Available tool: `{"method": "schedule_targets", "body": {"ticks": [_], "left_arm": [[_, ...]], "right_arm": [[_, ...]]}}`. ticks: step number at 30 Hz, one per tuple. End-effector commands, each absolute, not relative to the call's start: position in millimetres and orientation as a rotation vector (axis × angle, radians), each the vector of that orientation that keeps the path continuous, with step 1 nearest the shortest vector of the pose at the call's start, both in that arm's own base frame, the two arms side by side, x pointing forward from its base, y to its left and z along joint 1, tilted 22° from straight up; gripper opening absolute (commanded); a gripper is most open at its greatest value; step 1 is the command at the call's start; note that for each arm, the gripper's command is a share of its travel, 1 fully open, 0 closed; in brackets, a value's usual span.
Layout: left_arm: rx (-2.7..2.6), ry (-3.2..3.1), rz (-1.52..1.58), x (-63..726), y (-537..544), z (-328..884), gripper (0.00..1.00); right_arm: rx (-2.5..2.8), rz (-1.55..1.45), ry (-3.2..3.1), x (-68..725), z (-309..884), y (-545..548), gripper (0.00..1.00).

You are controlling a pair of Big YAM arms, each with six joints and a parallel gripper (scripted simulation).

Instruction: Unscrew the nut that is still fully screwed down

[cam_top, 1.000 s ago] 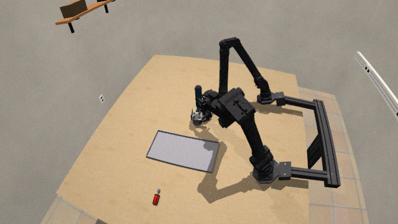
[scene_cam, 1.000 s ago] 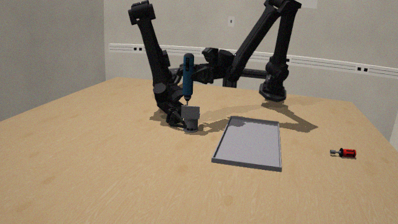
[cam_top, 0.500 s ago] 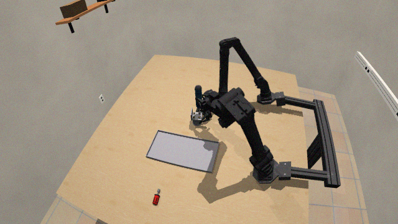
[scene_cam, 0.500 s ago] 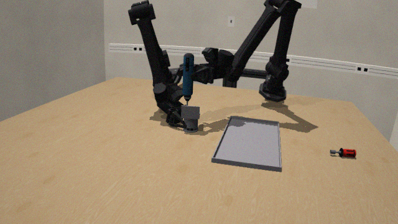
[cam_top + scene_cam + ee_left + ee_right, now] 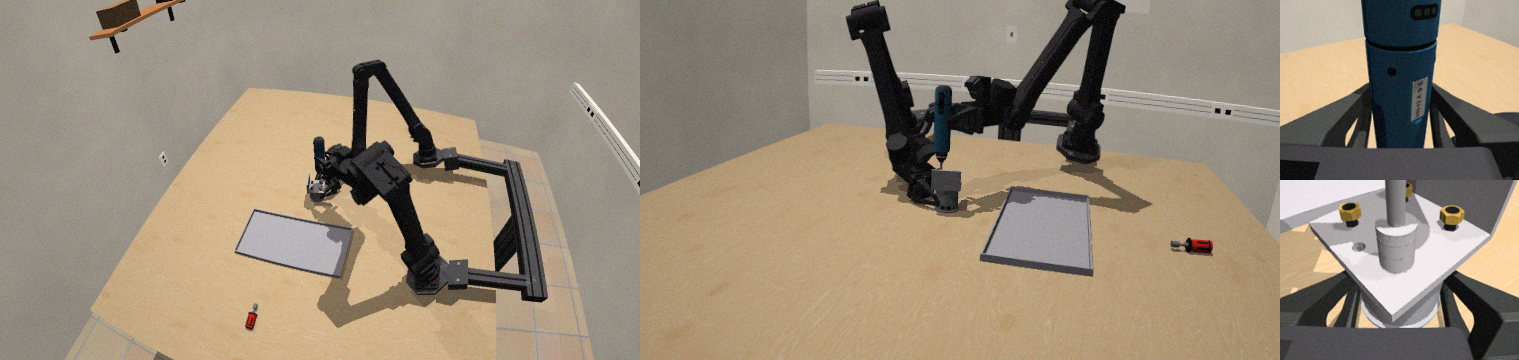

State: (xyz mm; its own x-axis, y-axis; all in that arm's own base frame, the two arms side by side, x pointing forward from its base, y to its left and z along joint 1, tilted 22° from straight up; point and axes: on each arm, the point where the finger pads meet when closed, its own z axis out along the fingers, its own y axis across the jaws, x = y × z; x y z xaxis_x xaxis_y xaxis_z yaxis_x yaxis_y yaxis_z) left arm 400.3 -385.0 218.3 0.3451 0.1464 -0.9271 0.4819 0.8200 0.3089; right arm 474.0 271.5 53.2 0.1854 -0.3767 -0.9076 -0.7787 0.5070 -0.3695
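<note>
From here, the left gripper [image 5: 324, 162] [image 5: 951, 121] [image 5: 1400, 90] clasps the upright nut driver [image 5: 319, 147] [image 5: 942, 120] [image 5: 1400, 72] [image 5: 1396, 248], its socket down on the bracket [image 5: 946, 181] [image 5: 1394, 300]; the right gripper [image 5: 322, 189] [image 5: 935, 201] [image 5: 1399, 271] grips the joint module [image 5: 946, 201] [image 5: 1428, 308] standing on the table [image 5: 200, 280] [image 5: 840, 280]. I can't see any nut inside the socket
</note>
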Motion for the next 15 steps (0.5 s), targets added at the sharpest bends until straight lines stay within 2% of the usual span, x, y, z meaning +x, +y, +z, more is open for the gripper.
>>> {"method": "schedule_targets", "body": {"ticks": [1, 15], "left_arm": [[0.593, 1.172, -0.247, 397.7, -395.6, 243.8, 0.42], [0.588, 1.165, -0.253, 395.4, -397.3, 250.6, 0.42]], "right_arm": [[-1.076, 0.377, 1.409, 477.2, 59.1, 273.9, 0.59], [-1.076, 0.377, 1.409, 477.2, 59.1, 273.9, 0.59]]}}
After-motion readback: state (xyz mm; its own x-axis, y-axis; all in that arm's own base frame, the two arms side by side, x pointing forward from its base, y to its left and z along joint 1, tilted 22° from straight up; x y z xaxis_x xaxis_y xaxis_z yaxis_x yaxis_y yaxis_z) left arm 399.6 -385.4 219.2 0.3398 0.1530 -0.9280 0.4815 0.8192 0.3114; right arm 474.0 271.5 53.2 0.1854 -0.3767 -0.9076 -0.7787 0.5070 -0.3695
